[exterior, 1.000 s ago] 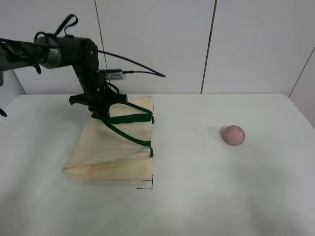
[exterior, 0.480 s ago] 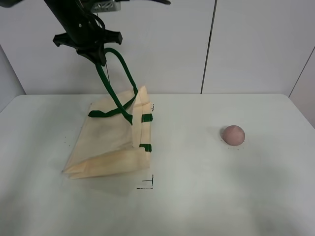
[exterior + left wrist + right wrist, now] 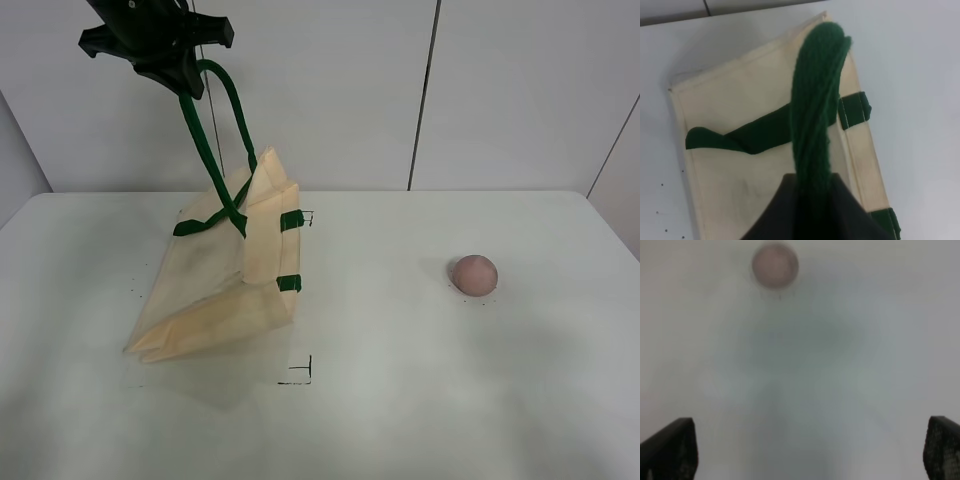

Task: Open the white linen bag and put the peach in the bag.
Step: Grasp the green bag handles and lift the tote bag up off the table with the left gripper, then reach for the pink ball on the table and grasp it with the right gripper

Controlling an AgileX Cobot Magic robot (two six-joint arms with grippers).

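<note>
Fingers of the left gripper [image 3: 188, 88] were clenched on one green strap [image 3: 816, 105] of the bag [image 3: 215, 290]; in the wrist view the twisted strap ran straight down into the dark jaws. We logged the gripper high above the table [image 3: 450, 400], up against the white wall [image 3: 330, 90], with the strap pulled taut in a long loop beneath it.

The strap end of the bag hung lifted off the surface, its top corner raised and the cloth tilted and creased. The opposite end rested on the table. The second strap [image 3: 205, 225] lay slack across the upper face of the cloth. Two short green tabs [image 3: 291, 220] showed along the edge nearer the middle of the table. We could not tell whether the mouth had opened. A small black corner mark [image 3: 300, 372] sat on the table just beside the bag's low end.

Right gripper [image 3: 805, 450]: fingers spread wide, one at each edge of its wrist view, nothing between them, over bare table. We did not find it in the high view.

The peach [image 3: 474, 274] sat alone on the table, well apart from the bag, on the right side. It lay ahead of the right gripper's fingers, untouched, blurred in that view.
</note>
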